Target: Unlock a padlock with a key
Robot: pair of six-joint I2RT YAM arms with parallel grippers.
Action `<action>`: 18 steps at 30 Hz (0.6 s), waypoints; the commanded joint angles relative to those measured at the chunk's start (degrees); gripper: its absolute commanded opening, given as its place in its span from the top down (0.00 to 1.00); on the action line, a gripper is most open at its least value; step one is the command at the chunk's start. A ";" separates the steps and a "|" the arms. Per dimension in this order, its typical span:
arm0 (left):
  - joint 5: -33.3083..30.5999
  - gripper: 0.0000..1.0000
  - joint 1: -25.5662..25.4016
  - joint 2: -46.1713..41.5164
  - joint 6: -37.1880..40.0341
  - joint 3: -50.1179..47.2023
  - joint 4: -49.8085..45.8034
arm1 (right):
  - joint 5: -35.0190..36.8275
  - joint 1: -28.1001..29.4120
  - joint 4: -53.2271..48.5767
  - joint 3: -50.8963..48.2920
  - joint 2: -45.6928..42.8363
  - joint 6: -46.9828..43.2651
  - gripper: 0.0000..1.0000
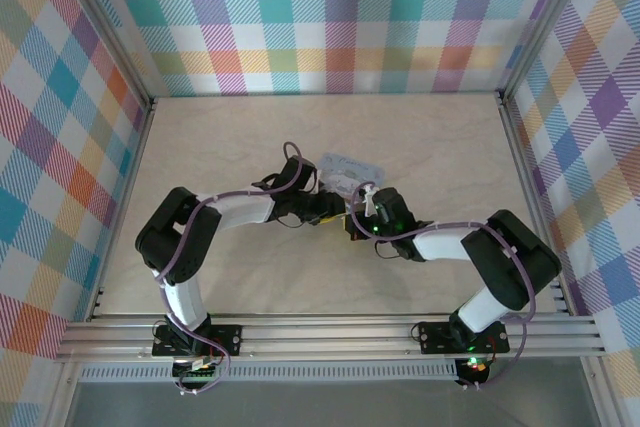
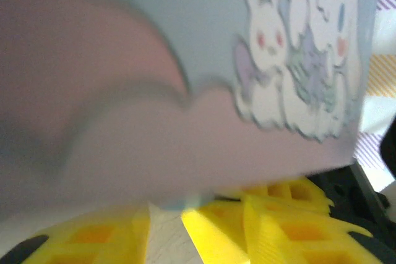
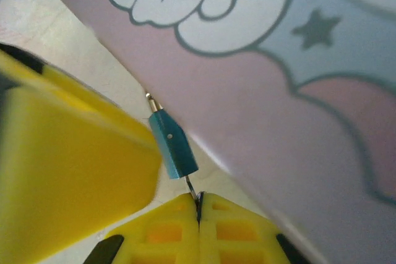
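Note:
The padlock (image 3: pixel 174 143), a tiny dark blue body with the key's metal end sticking out at its far end, hangs just above the table beside the pale blue cartoon tin (image 3: pixel 297 103). The padlock's thin metal shackle (image 3: pixel 192 185) runs from its near end into my right gripper (image 3: pixel 198 201), whose yellow fingers are shut on the shackle. One yellow finger (image 3: pixel 68 165) of my left gripper stands close on the padlock's left. In the left wrist view my left gripper (image 2: pixel 166 222) is open, bare table between its fingers, with the tin (image 2: pixel 204 91) right above. Both grippers (image 1: pixel 335 209) (image 1: pixel 356 223) meet mid-table.
The tin (image 1: pixel 350 169) lies just beyond the two grippers. Plaid walls (image 1: pixel 330 17) close off the back and both sides of the light table (image 1: pixel 220 127). An aluminium rail (image 1: pixel 330 332) runs along the near edge.

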 commanded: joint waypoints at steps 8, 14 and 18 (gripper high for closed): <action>-0.51 0.39 4.27 -11.05 -7.53 -9.60 9.06 | -5.91 -0.19 -3.93 2.03 1.08 7.96 1.00; -0.64 0.43 4.37 -10.74 -15.22 -15.72 20.43 | -8.69 -0.19 -1.55 1.03 -0.10 14.31 1.00; -0.57 0.44 4.26 -9.63 -17.82 -18.12 24.20 | -9.73 -0.19 -1.28 1.68 -0.19 17.51 1.00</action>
